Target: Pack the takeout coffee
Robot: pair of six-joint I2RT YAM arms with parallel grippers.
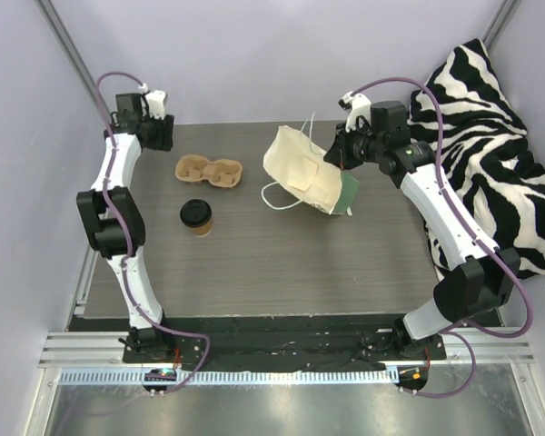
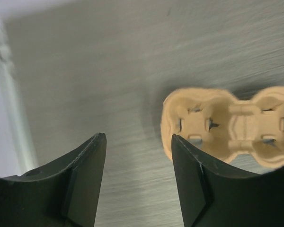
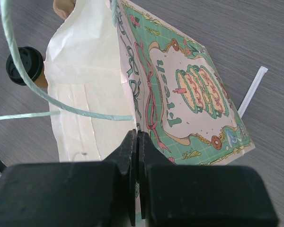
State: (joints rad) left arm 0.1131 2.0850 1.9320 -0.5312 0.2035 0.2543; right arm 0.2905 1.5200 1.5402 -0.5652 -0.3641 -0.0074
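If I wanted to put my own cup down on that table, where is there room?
The wide near strip of table, from the coffee cup to the near edge, is bare. The far middle is crowded: carrier, cup and the paper bag pinched by the right gripper sit close together.

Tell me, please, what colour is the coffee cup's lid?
Black lid, clearest in top external view.
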